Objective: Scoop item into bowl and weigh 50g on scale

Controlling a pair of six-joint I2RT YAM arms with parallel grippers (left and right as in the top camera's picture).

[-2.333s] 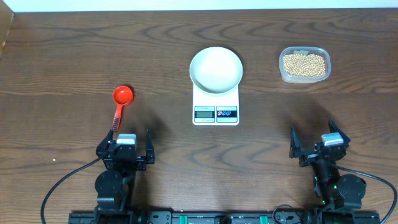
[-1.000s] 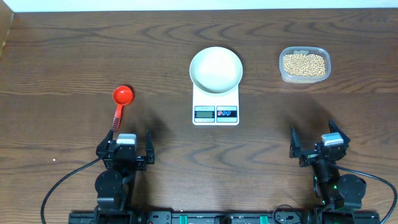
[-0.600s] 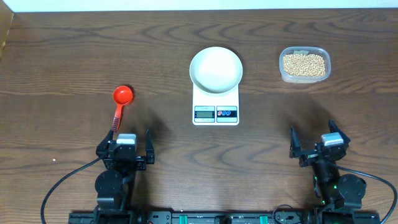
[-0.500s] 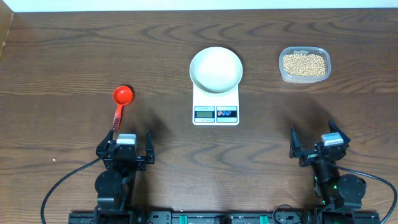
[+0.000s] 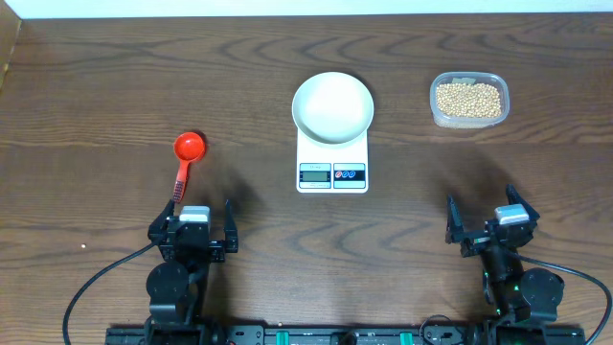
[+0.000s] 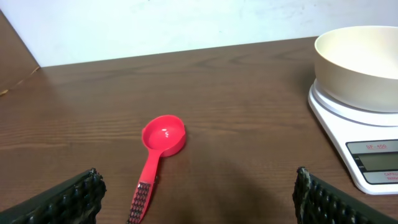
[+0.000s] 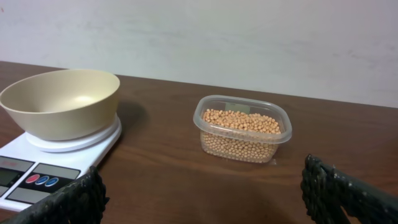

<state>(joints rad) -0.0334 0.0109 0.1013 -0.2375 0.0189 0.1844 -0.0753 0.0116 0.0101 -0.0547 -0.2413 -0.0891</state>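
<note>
Scale: sitting mid-table, display + 2 btns facing the arms; readout too small to read.
Bowl: sitting upright on the scale's far half, covering most of the platform; inside showing empty.
Beans: lying in a clear tub, well to the right of the scale, about level w/ the bowl.
Scoop: red, lying flat well to the left of the scale, cup end pointing away from the arms, handle pointing toward the L gripper.
L gripper: sitting left of & nearer than the scale, just short of the scoop handle; fingers spreading wide, holding nothing.
R gripper: sitting right of & nearer than the scale; fingers spreading wide, holding nothing.
</note>
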